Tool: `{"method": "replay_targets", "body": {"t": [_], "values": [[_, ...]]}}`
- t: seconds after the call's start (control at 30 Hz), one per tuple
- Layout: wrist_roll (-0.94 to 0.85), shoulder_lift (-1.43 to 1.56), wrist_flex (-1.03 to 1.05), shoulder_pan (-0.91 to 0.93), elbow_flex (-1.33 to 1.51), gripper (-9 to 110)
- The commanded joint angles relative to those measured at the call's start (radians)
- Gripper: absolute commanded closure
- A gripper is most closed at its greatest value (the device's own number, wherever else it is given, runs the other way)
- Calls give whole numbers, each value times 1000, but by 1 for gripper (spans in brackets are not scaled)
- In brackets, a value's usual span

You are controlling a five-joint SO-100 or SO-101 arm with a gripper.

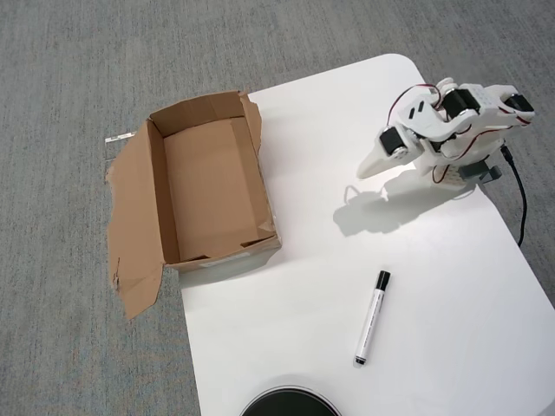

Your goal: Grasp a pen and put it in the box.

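Note:
In the overhead view the white pen (372, 318) with a black cap lies on the white table (416, 286), cap toward the arm, near the front. The brown cardboard box (212, 178) stands open at the table's left edge, its inside bare, with one wide torn flap (134, 230) spread flat to the left. My gripper (368, 169) hangs off the folded white arm at the upper right, well above and to the right of the pen and apart from the box. Its fingers look closed together, holding nothing.
The arm's base (460, 169) sits at the table's right edge with a black cable (519, 195) running down beside it. A round black object (290, 403) pokes in at the bottom edge. Grey carpet (69, 87) surrounds the table.

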Motion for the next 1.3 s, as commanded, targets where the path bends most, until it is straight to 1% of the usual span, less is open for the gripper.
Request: {"method": "replay_targets", "body": {"t": [0.0, 0.33, 0.57, 0.8, 1.0, 1.27], "values": [[-7, 48, -9, -41, -68, 100], [-8, 17, -9, -128, -194, 99], [-7, -164, -11, -140, -351, 94], [-7, -334, -11, -145, -519, 93], [-7, -482, -11, -257, -633, 93], [-7, -667, -11, -380, -705, 93]]}}
